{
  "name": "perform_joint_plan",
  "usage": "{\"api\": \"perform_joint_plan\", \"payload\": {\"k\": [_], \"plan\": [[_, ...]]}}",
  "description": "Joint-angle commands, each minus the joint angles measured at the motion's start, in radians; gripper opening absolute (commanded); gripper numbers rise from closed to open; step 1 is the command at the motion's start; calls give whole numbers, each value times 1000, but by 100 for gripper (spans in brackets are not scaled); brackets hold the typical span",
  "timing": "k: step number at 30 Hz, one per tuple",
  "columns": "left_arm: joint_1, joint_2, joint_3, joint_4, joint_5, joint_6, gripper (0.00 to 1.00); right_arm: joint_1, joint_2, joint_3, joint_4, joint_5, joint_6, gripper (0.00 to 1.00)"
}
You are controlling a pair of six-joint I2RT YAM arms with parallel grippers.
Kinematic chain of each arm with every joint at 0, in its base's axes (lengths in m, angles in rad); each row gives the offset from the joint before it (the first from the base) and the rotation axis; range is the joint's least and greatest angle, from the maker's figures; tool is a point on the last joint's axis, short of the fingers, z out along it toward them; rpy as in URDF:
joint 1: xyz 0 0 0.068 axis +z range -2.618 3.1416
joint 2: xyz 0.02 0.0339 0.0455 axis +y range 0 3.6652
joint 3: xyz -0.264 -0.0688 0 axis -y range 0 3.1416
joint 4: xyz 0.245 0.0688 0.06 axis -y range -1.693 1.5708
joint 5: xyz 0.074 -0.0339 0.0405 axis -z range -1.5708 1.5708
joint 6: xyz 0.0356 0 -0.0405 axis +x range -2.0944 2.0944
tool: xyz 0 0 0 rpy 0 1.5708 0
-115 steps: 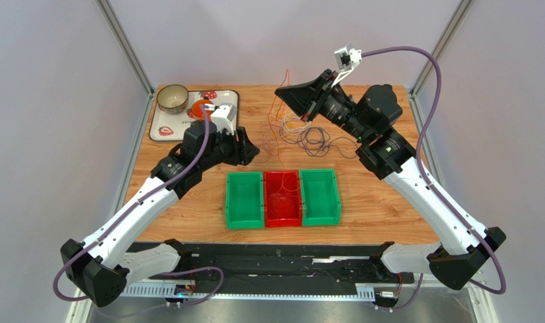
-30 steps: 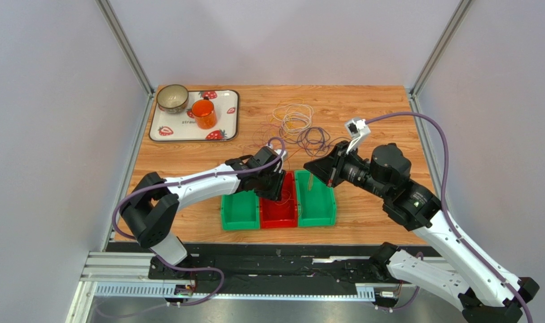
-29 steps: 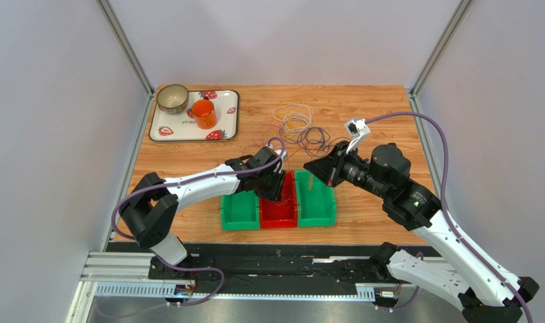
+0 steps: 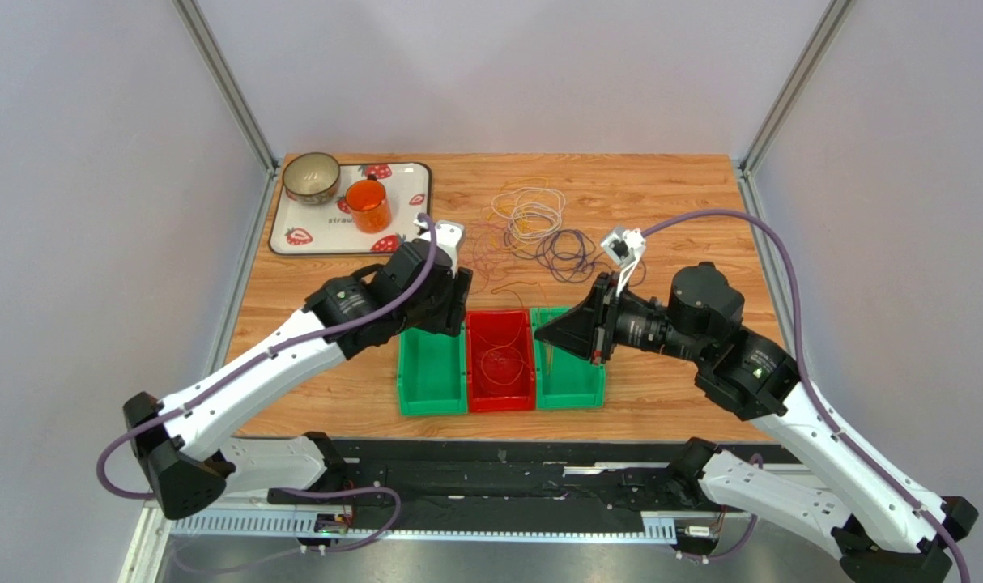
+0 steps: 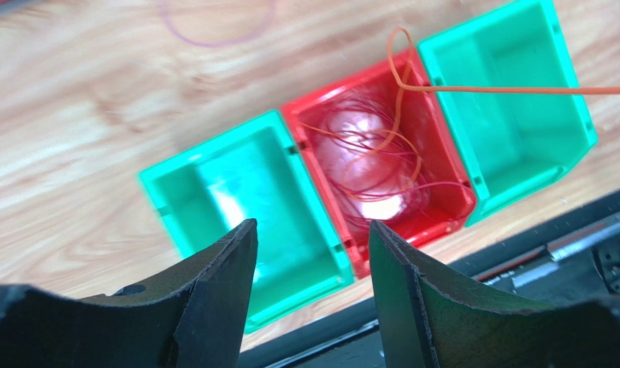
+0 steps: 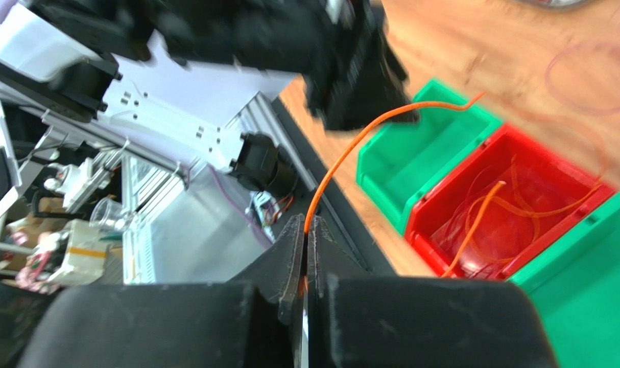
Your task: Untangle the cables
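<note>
Three bins sit side by side near the front of the wooden counter (image 4: 655,194): a red bin (image 5: 448,150) between a left green bin (image 5: 236,184) and a right green bin (image 5: 512,130). The red bin holds a loose coil of thin orange-red cables (image 5: 367,165); both green bins show bare floors. The right arm (image 4: 752,364) reaches in high over the right green bin, and its jaws are pressed together on a single orange cable (image 5: 520,90), which runs slack from them across that bin and loops above the red bin's far wall. The left arm (image 4: 278,358) hangs over the left green bin with its jaws spread apart and nothing between them. Farther back on the counter, well apart from the bins, lies a tangled heap of cables (image 4: 535,228) in pale, orange and dark purple loops. At the far left corner a tray (image 4: 338,247) carries a bowl (image 4: 312,177) and an orange cup (image 4: 366,204).
</note>
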Motion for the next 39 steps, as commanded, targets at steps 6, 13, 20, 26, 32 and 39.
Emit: {"api": "perform_joint_plan", "payload": {"k": [6, 13, 20, 26, 32, 39], "plan": [[12, -148, 81, -161, -207, 86, 67, 116, -17, -185, 70, 75, 181, 0], [31, -155, 25, -57, -138, 44, 67, 124, 29, -308, 200, 127, 228, 0], [35, -66, -70, 235, -5, -2, 65, 124, 85, -306, 214, 201, 183, 0], [34, 80, -59, 344, 46, 15, 62, 124, 116, -285, 208, 209, 162, 0], [67, 45, -65, 414, -66, 26, 62, 124, 53, -308, 175, 153, 126, 0], [98, 187, -7, 388, 80, -2, 45, 124, -49, -302, 152, 175, 103, 0]]}}
